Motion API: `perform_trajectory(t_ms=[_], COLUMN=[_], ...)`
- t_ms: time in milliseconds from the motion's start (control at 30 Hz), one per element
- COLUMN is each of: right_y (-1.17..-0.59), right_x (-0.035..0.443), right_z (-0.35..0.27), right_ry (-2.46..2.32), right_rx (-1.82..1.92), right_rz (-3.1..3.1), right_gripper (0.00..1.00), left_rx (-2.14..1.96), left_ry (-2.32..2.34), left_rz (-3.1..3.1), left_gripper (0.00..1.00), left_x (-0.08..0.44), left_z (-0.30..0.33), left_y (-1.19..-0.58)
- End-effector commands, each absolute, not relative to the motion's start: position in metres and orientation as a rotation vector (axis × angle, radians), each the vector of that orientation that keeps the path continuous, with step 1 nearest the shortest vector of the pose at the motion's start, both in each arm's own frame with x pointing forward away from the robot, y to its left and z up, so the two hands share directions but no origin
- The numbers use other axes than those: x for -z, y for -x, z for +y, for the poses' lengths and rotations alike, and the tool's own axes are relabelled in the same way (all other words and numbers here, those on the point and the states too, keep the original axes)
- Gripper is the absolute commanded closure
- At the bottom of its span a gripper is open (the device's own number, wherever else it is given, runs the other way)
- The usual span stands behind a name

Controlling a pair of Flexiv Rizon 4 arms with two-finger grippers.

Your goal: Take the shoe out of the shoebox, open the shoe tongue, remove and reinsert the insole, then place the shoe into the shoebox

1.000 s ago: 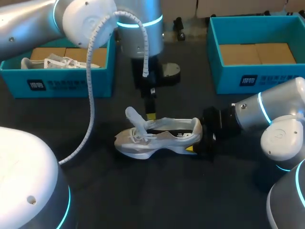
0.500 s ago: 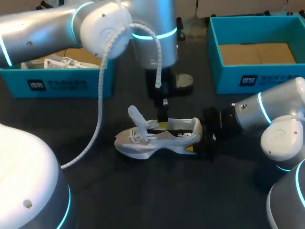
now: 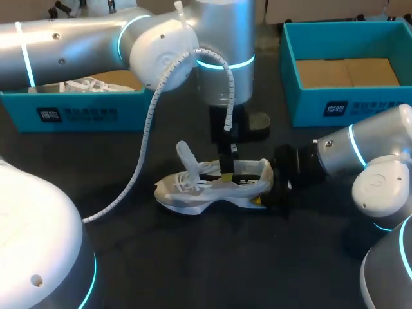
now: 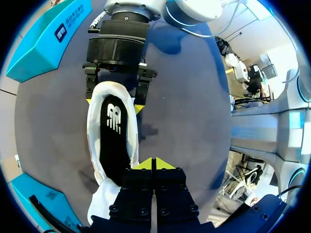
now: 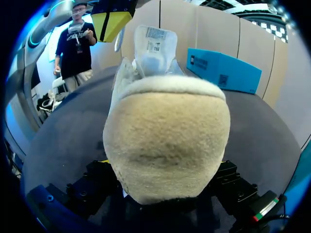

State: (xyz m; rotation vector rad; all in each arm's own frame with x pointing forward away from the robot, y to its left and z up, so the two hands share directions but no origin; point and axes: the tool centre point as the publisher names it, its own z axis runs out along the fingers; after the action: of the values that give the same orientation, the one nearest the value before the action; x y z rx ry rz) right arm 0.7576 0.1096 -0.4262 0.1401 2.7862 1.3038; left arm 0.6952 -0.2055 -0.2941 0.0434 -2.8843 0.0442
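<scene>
A white shoe (image 3: 212, 187) lies on its sole mid-table, toe to the left, its tongue (image 3: 185, 158) pulled upright. A black insole (image 4: 114, 141) shows inside it. My right gripper (image 4: 114, 103) clamps the heel from both sides, one yellow tip on each flank; the right wrist view shows mostly the beige heel (image 5: 165, 141). My left gripper (image 4: 151, 162) hangs shut just above the shoe's opening near the collar, its yellow tips pressed together with nothing between them. From the head view it (image 3: 227, 172) points straight down into the shoe.
A teal shoebox (image 3: 84, 112) at the back left holds a second white shoe (image 3: 77, 85). Another teal shoebox (image 3: 347, 103) at the back right shows only its cardboard bottom. The left arm's grey cable (image 3: 138, 167) loops down over the table left of the shoe.
My left arm has swung to the right and lower, bringing its shut gripper from behind the tongue to over the shoe's opening. The shoe and right arm have stayed put.
</scene>
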Motion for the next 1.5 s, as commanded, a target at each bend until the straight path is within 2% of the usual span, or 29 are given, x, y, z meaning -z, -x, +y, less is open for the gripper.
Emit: perform_trajectory(t_ms=[33,700,1133,1500], right_y=[-0.757,-0.757,-0.757,-0.757], right_x=[0.429,0.429,0.429,0.429], right_z=[0.112,0.112,0.112,0.112], right_ry=[-0.142,-0.142,-0.142,-0.142], right_rx=[-1.300,-1.300,-1.300,-1.300], right_rz=[2.786,2.786,2.786,2.786], right_gripper=[1.00,1.00,1.00,1.00], left_rx=[-0.042,-0.100,-0.139,-0.143], left_ry=[-0.043,0.004,0.047,0.061], left_rz=[-2.883,-2.889,-2.938,-2.947], left_gripper=[1.00,1.00,1.00,1.00], left_x=[0.294,0.297,0.323,0.341], left_z=[-0.206,-0.218,-0.246,-0.243], left_y=[-0.696,-0.707,-0.725,-0.743])
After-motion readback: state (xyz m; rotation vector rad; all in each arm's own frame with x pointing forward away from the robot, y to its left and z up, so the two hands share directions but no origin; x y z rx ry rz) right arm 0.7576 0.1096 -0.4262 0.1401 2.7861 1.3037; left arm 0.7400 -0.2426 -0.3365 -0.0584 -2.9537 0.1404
